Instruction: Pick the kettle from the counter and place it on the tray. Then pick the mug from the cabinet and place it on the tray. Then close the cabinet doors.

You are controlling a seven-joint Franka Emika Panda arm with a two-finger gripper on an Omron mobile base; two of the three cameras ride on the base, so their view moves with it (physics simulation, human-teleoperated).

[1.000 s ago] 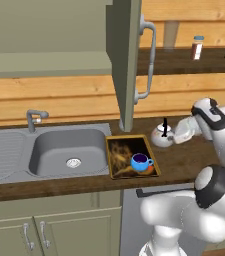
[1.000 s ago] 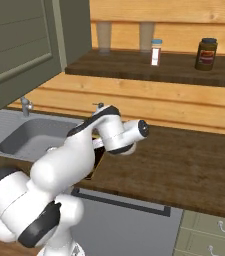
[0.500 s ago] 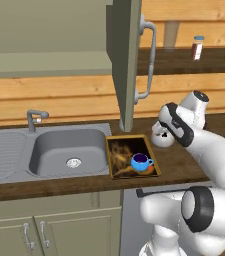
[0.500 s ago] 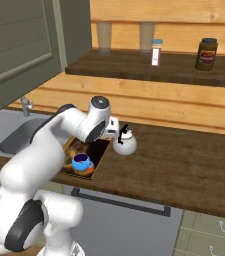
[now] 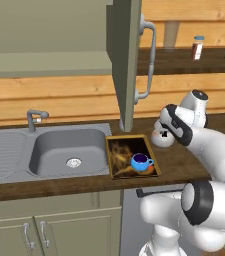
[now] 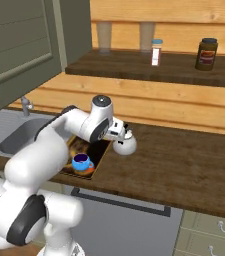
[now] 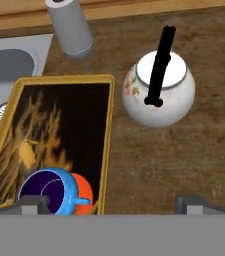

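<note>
The silvery-white kettle (image 7: 159, 90) with its black handle stands upright on the dark wood counter (image 7: 184, 160), just right of the tray (image 7: 59, 125). My gripper (image 7: 115, 205) hangs open above them, nothing between its fingertips (image 7: 199, 202), over the tray's right rim. From the base views, the gripper (image 5: 163, 131) (image 6: 120, 134) is close over the kettle (image 5: 162, 140) (image 6: 125, 146). The blue mug (image 7: 51, 192) (image 5: 141, 162) (image 6: 81, 161) sits on the tray (image 5: 121, 155) (image 6: 79, 145) at its near end. The cabinet doors (image 5: 126, 60) (image 6: 19, 45) stand open.
An orange piece (image 7: 81, 192) lies against the mug on the tray. A grey cylinder (image 7: 69, 25) stands behind the tray. The sink (image 5: 69, 150) and faucet (image 5: 34, 117) are to the left. Jars (image 6: 156, 51) (image 6: 207, 54) stand on the wall shelf.
The arm has swung left, from the right of the kettle to just above it, with the gripper staying open. Kettle, mug and tray have not moved.
</note>
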